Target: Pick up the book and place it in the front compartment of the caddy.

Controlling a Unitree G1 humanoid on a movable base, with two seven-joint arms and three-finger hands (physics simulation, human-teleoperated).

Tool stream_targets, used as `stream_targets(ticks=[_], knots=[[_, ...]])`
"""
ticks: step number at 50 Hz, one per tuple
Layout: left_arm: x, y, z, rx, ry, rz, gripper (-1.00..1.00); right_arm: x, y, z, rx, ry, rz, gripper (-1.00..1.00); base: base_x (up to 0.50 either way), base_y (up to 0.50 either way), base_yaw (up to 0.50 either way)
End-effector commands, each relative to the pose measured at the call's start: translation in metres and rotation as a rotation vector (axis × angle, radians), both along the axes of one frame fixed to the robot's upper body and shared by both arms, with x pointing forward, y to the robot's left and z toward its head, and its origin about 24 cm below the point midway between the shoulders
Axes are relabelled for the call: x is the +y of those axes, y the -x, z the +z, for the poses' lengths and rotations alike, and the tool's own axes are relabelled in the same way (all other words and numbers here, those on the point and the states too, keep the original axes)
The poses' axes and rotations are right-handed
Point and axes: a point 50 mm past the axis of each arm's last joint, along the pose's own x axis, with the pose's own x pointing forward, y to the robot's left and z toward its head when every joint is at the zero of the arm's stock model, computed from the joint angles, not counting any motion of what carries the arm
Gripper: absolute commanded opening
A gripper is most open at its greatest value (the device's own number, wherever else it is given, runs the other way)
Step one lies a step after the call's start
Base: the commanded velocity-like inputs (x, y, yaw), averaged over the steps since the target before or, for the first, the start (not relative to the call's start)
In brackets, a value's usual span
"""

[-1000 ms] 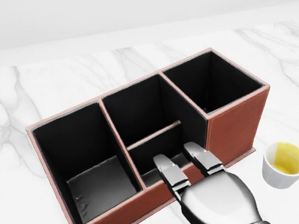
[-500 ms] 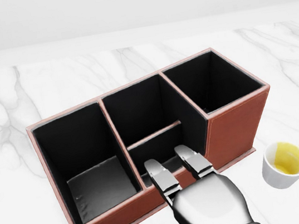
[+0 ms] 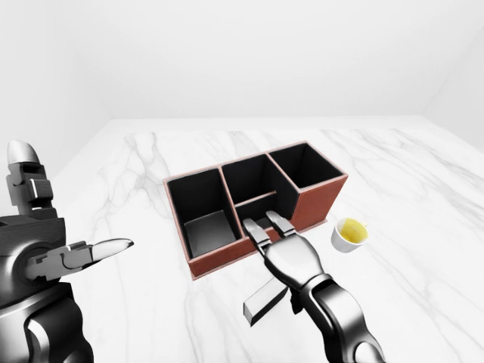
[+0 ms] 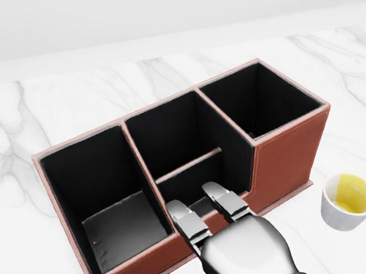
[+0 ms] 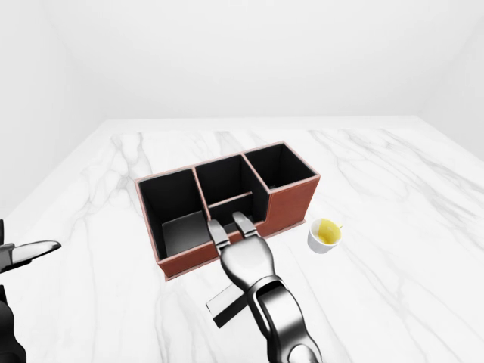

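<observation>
The brown caddy (image 4: pixel 289 152) with black-lined compartments stands on the marble table. Its low middle compartment (image 4: pixel 200 179) is on the side nearest the bottom of the head view. My right hand (image 4: pixel 198 203) reaches over the caddy's near wall just below that compartment, fingers (image 4: pixel 185 223) stretched forward. It holds nothing yet, and a flat grey book (image 3: pixel 263 300) lies under the palm; the book sticks out down-left, flat on the table, and also shows in the right-eye view (image 5: pixel 227 301). The thumb is hidden. My left hand (image 3: pixel 68 219) is open and empty at the far left.
A white cup (image 4: pixel 347 200) with a yellow inside stands on the table right of the caddy, close to my right hand. The caddy's left compartment (image 4: pixel 111 210) and right compartment (image 4: pixel 260 98) are empty. The marble table (image 3: pixel 423 189) extends all round.
My right hand has slid left along the caddy's near wall, away from the cup. The caddy and cup have not moved.
</observation>
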Motion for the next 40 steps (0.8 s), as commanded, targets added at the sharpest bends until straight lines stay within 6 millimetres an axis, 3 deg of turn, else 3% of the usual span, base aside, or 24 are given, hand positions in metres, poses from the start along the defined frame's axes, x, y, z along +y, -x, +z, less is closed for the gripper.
stream_targets(ticks=[1,40], knots=[[0.001,0.000,0.001,-0.003,0.001,0.002,1.00,0.005,-0.001,-0.006,0.028,-0.004,0.016,1.00,0.00,0.00,0.00],[-0.001,-0.003,-0.002,0.014,-0.002,-0.001,1.00,0.020,0.004,-0.024,0.121,-0.005,0.051,1.00,0.00,0.00,0.00]])
